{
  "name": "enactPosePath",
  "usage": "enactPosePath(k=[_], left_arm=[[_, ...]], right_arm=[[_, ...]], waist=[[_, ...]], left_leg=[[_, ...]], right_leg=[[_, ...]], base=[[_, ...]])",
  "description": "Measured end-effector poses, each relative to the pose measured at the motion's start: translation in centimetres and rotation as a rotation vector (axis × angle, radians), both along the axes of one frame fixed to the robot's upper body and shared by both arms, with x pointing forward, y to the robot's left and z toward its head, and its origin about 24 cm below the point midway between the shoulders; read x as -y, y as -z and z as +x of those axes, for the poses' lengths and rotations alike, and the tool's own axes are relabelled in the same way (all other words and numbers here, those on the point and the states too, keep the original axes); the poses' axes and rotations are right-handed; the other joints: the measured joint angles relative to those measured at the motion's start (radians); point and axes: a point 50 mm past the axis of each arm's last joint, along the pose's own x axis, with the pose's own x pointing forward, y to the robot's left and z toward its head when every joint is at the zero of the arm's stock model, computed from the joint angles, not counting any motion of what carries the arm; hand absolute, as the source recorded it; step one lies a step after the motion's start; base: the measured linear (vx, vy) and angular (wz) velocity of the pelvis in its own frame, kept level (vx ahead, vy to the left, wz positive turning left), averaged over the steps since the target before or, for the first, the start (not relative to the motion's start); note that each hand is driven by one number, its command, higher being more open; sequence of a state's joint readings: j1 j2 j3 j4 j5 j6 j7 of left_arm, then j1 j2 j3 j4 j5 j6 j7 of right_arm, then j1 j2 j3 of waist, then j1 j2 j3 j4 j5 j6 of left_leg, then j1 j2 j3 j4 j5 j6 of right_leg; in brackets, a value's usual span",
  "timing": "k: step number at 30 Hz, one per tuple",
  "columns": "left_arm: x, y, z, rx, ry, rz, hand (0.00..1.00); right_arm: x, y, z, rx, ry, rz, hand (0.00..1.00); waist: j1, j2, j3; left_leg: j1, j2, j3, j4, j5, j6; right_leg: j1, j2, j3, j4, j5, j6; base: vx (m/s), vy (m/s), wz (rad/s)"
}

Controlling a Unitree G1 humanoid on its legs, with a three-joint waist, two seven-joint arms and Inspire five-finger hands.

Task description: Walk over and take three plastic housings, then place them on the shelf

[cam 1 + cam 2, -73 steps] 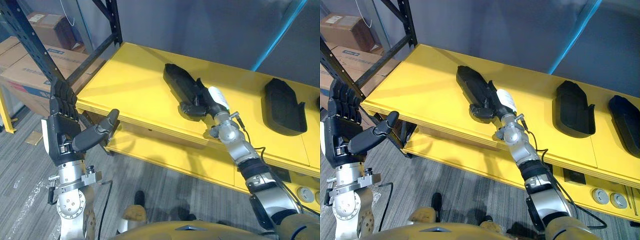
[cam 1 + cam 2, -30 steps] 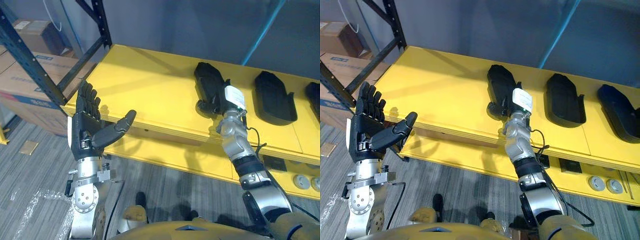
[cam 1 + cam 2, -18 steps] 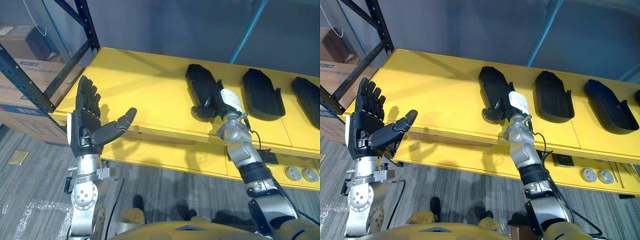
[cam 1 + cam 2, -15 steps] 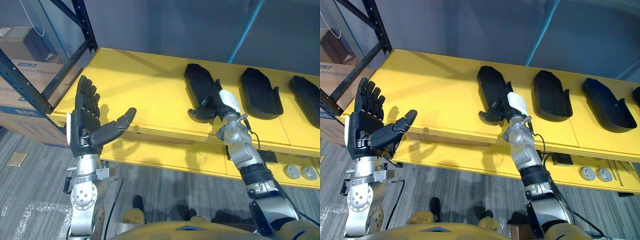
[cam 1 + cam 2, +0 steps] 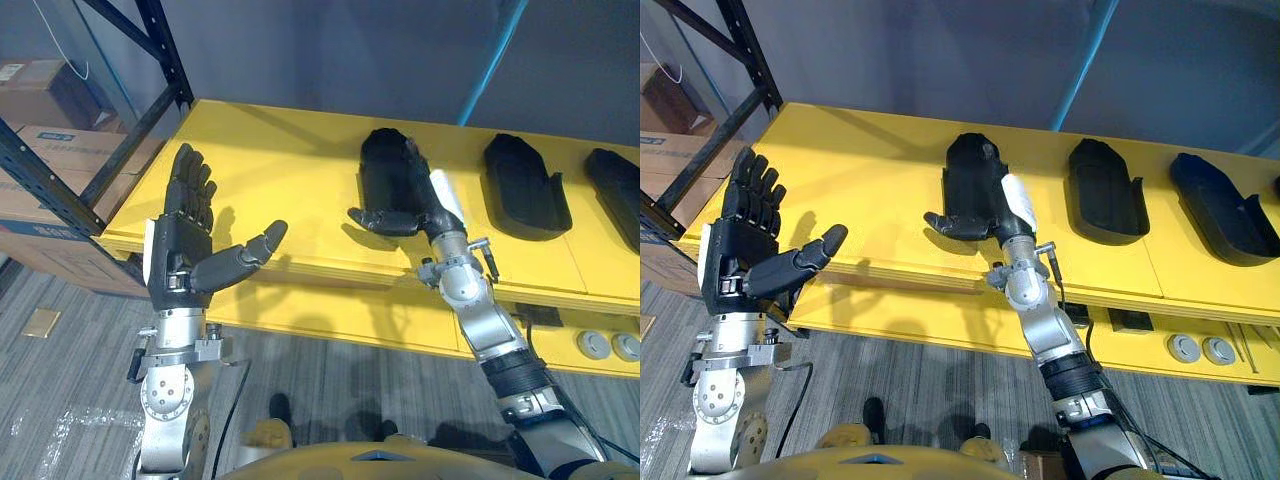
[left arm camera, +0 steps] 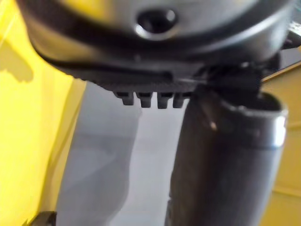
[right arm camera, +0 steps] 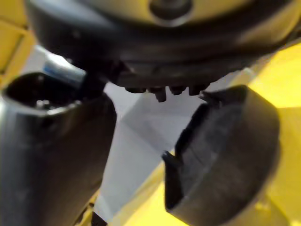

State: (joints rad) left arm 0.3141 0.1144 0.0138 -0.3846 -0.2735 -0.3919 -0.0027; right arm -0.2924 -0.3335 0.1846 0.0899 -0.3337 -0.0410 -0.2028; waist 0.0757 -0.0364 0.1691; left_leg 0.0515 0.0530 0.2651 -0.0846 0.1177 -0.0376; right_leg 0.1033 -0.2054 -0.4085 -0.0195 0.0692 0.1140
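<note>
**Right hand open just above leftmost housing; left hand raised, empty**

The right hand [image 5: 985,218] is just above the leftmost housing [image 5: 960,165], fingers straight along its length and thumb spread to the left. It is released, not clenched. The wrist view shows that housing's rounded end beside the thumb. The left hand [image 5: 180,255] is held up in front of the shelf edge, palm showing and fingers straight, holding nothing.

Surface: a yellow shelf [image 5: 270,170], with a lower yellow board [image 5: 940,320] under it.

Housings on the shelf, all black, in a row and apart:
- the one under the hand
- a second housing [image 5: 1102,190]
- a third housing [image 5: 1222,212]
- a dark sliver at the far right edge, not identifiable

The lower board carries two round discs [image 5: 1186,348].

Room: grey wall [image 5: 940,50] with one blue strip [image 5: 1080,60], a dark rack upright [image 5: 160,50] at left with cardboard boxes [image 5: 45,145] behind it (count unclear), and a grey floor [image 5: 80,400].
</note>
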Motion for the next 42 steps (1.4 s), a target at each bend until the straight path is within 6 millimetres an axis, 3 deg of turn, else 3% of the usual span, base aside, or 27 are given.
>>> enactPosePath(k=[3,12,16,20,23,27,33,38,42], left_arm=[[0.2,0.1,0.0,0.0,0.023,-0.004,1.0],[1.1,0.4,-0.1,-0.016,0.075,-0.006,1.0],[0.8,0.9,-0.1,-0.04,0.064,0.001,1.0],[0.5,1.3,-0.5,-0.068,0.039,-0.004,1.0],[0.6,1.4,-0.6,-0.071,0.035,-0.009,1.0],[0.5,1.3,-0.5,-0.07,0.019,-0.017,1.0],[0.6,1.2,-0.4,-0.066,0.006,-0.028,1.0],[0.7,1.1,-0.5,-0.062,0.006,-0.023,1.0],[0.8,0.6,-0.7,-0.039,0.016,-0.019,1.0]], right_arm=[[-0.4,-1.5,-0.4,0.082,-0.035,0.015,1.0],[-0.7,-3.3,-1.0,0.159,-0.097,0.102,1.0],[1.8,-4.7,-2.4,0.177,-0.053,0.215,1.0],[4.2,-3.3,-3.0,0.099,0.053,0.276,1.0],[4.7,-1.5,-3.8,0.024,0.082,0.29,1.0],[4.9,-0.5,-4.3,-0.018,0.086,0.298,1.0],[4.0,0.4,-4.6,-0.073,0.025,0.298,1.0],[2.4,2.7,-5.8,-0.191,-0.054,0.306,1.0],[2.0,3.5,-6.2,-0.238,-0.091,0.309,1.0]], waist=[[-0.002,0.0,0.0],[-0.006,-0.001,-0.001],[-0.014,-0.009,-0.008],[-0.032,-0.015,-0.015],[-0.042,-0.01,-0.019],[-0.056,-0.008,-0.02],[-0.057,-0.007,-0.02],[-0.056,0.004,-0.02],[-0.056,0.009,-0.022]], left_leg=[[0.0,0.0,0.0,0.0,0.0,0.0],[-0.006,0.001,0.001,-0.001,-0.002,-0.002],[-0.01,-0.001,0.001,-0.001,-0.003,0.0],[-0.022,0.0,0.011,-0.004,-0.009,-0.006],[-0.032,0.001,0.016,0.0,-0.003,0.002],[-0.032,0.001,0.023,0.0,-0.004,0.001],[-0.029,0.001,0.024,0.0,-0.005,-0.001],[-0.027,0.0,0.023,0.0,-0.015,-0.005],[-0.031,0.001,0.018,-0.001,-0.014,-0.005]], right_leg=[[0.0,0.0,0.0,0.001,0.0,0.0],[-0.012,0.0,0.001,0.001,-0.003,-0.004],[-0.015,-0.001,0.002,0.0,-0.003,-0.004],[-0.033,-0.001,0.011,0.0,-0.004,-0.004],[-0.043,0.0,0.019,0.001,0.003,0.003],[-0.049,0.0,0.029,0.003,0.005,0.006],[-0.049,0.0,0.033,0.006,0.003,0.003],[-0.05,-0.003,0.03,0.017,-0.008,-0.009],[-0.051,-0.003,0.026,0.017,-0.012,-0.01]], base=[[0.0,0.0,0.0],[0.0,0.0,0.0],[0.0,0.0,0.0],[0.0,0.004,-0.06],[0.03,0.003,-0.06],[0.02,0.003,-0.04],[0.0,0.001,-0.01],[0.0,0.0,0.0],[0.0,0.0,0.02]])
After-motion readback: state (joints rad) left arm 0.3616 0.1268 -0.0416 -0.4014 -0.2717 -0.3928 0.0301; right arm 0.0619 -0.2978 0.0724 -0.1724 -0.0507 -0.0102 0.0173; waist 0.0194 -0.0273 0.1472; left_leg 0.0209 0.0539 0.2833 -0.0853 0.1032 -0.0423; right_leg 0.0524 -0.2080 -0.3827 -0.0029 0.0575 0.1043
